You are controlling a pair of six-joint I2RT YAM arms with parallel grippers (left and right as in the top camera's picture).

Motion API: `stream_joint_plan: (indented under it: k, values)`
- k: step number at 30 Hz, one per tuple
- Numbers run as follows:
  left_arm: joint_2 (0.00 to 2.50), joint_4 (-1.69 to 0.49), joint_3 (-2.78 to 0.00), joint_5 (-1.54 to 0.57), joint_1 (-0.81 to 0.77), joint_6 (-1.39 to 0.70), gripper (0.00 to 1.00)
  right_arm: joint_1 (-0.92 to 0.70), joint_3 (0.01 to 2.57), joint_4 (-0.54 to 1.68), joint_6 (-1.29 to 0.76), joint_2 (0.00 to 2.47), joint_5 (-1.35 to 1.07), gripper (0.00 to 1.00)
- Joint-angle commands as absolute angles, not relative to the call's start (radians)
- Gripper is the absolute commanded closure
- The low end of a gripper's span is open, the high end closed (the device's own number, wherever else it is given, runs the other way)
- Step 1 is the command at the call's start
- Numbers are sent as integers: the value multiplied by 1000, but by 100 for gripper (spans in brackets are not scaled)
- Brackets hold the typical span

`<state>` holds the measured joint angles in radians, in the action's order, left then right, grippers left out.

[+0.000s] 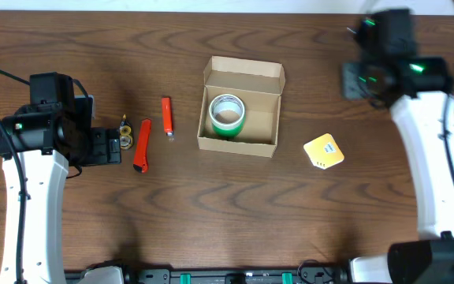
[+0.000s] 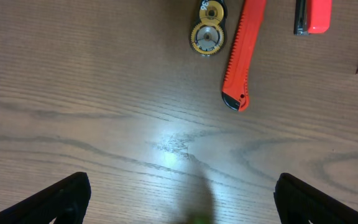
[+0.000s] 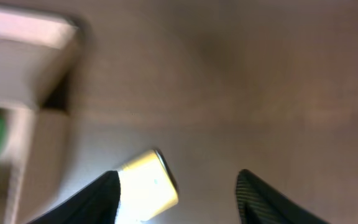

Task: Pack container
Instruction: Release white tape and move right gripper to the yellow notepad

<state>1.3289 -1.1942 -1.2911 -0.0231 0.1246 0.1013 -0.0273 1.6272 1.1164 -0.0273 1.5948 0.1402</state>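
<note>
Your box sits open at the centre of the table, green tape roll inside.
Your left gripper is spread wide; your right gripper stands parted and empty; a yellow block lies at the box's four o'clock.

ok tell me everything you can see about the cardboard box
The box is small, rectangular and made of plain tan cardboard. It sits upright and open near the middle of the wooden table. Its flap lid stands open along the far edge. A green roll of tape lies flat inside, toward the left, and the rest of the floor is bare. Nothing else touches the box.
</note>
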Motion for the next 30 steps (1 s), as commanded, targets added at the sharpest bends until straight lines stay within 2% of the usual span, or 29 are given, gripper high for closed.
stream_joint_plan:
  k: [1,10,16,30]
  values:
    - [1336,-1197,-1310,-22,131,89,5,4,1549,1132,-85,1600,44,37]
    - [1336,-1196,-1310,-22,131,89,5,-16,1316,1102,-95,1625,47,37]
    - [1336,-1197,-1310,-22,131,89,5,-56,1260,1111,-81,1680,57,36]
    - [1336,-1197,-1310,-22,131,89,5,-62,1260,1071,268,1844,18,32]
